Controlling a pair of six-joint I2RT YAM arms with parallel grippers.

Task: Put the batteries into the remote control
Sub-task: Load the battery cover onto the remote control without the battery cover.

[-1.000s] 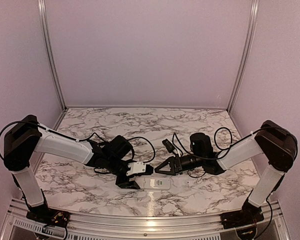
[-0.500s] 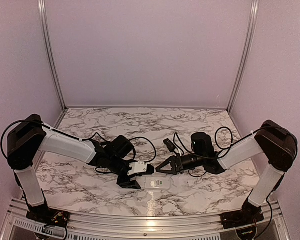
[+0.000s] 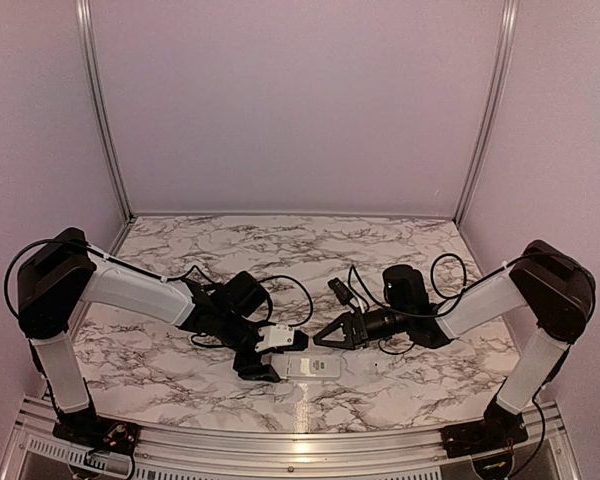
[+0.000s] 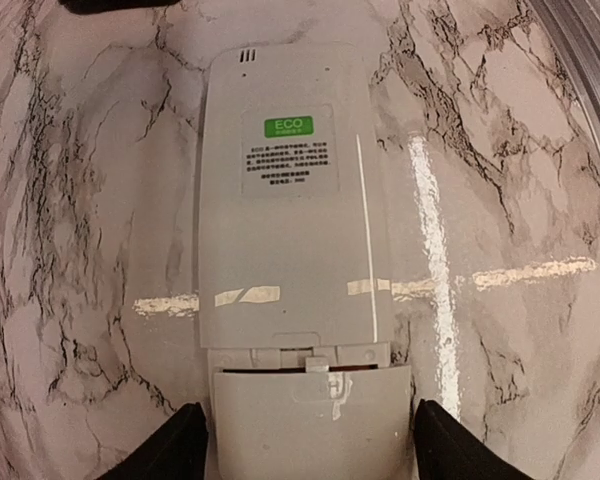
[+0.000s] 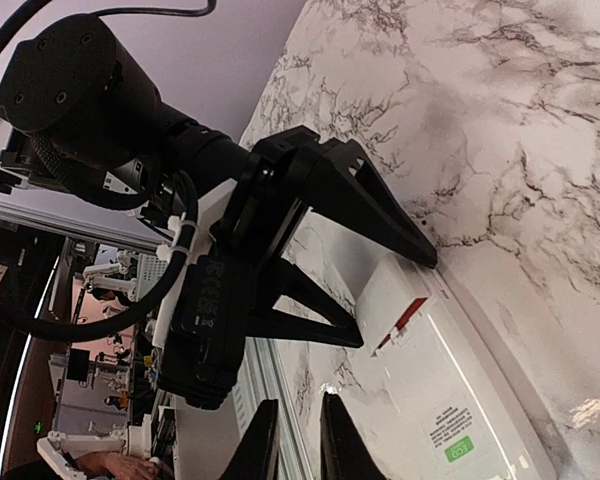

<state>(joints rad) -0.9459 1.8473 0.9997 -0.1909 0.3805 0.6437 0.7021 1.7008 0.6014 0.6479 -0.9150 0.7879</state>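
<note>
- Spreading since a moment ago, the left gripper (image 4: pixel 310 425) now has its fingers (image 4: pixel 175 450) wider apart, and its arm has edged nearer the remote control (image 4: pixel 285 200).
- Those fingers straddle the remote's near end, one just beside each long edge of the battery cover (image 4: pixel 315 445); contact cannot be told.
- Beyond the fingertips, the remote lies back-up on the marble table (image 4: pixel 500 150), its green ECO label (image 4: pixel 289 127) farthest from them.
- The cover sits slightly slid toward the palm, and a thin red-orange sliver shows in the seam.
- The right gripper (image 5: pixel 298 405) has its fingers nearly together with nothing between them; the remote lies just ahead of them, apart.
</note>
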